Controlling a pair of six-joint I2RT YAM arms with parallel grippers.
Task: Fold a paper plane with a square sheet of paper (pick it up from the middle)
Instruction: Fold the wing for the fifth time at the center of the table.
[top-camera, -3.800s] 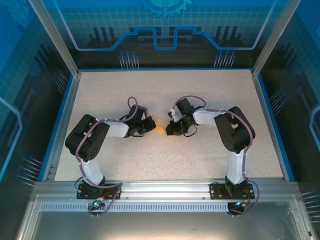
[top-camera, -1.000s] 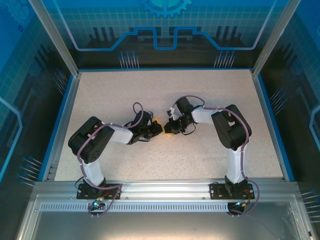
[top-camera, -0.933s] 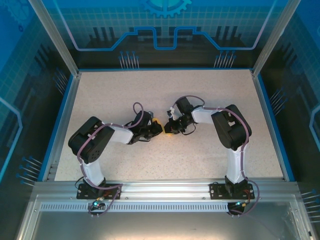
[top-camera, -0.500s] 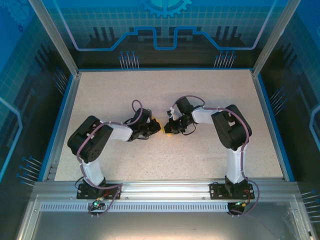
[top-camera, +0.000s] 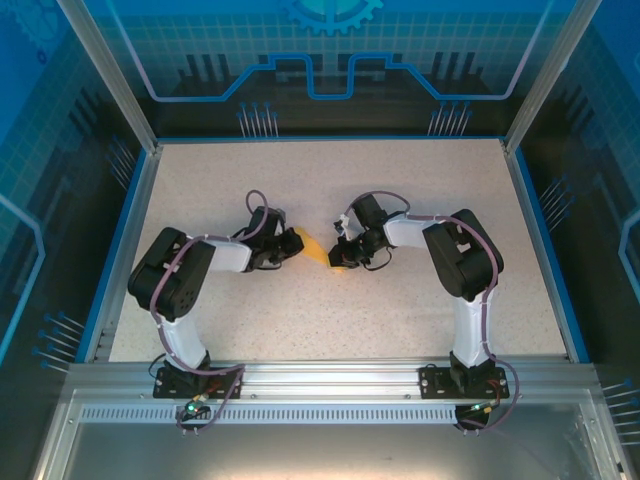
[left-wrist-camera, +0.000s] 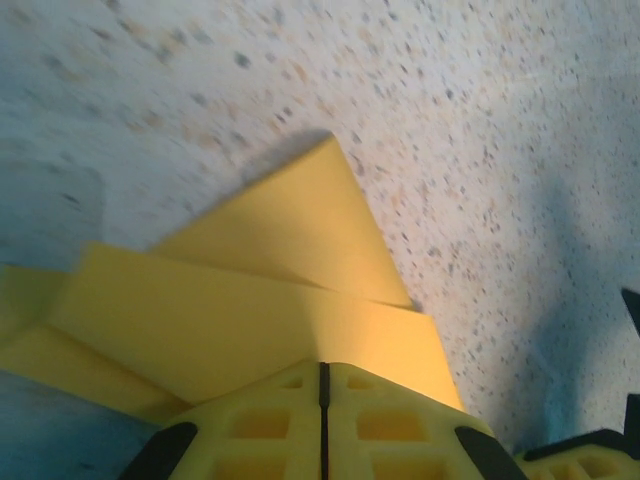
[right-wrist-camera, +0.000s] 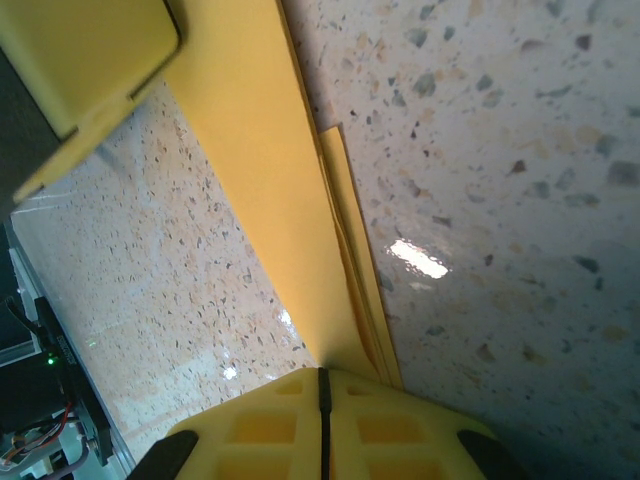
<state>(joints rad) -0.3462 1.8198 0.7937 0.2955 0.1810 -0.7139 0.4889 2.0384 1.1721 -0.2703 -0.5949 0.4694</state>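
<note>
Left arm has backed off toward its own side since half a second ago. Your left gripper (top-camera: 287, 246) now sits at the left edge of the paper plane (top-camera: 314, 247), and more orange shows. The right gripper (top-camera: 338, 262) hasn't shifted.

Top view: the plane lies mid-table (top-camera: 400, 190) between both grippers, with the right one's tips at its right end. A blue gear emblem (top-camera: 330, 12) sits on the back panel.

Left wrist: jaws are closed to a hairline seam, tips over the wide end of the folded paper. The layers are splayed apart and the point aims away from the fingers. You can't tell whether any paper is nipped.

Right wrist: jaws are closed tight here too. The plane's layered edge runs from the seam up to a yellow block (right-wrist-camera: 80, 50) top-left. Whether it's pinched, can't tell.
</note>
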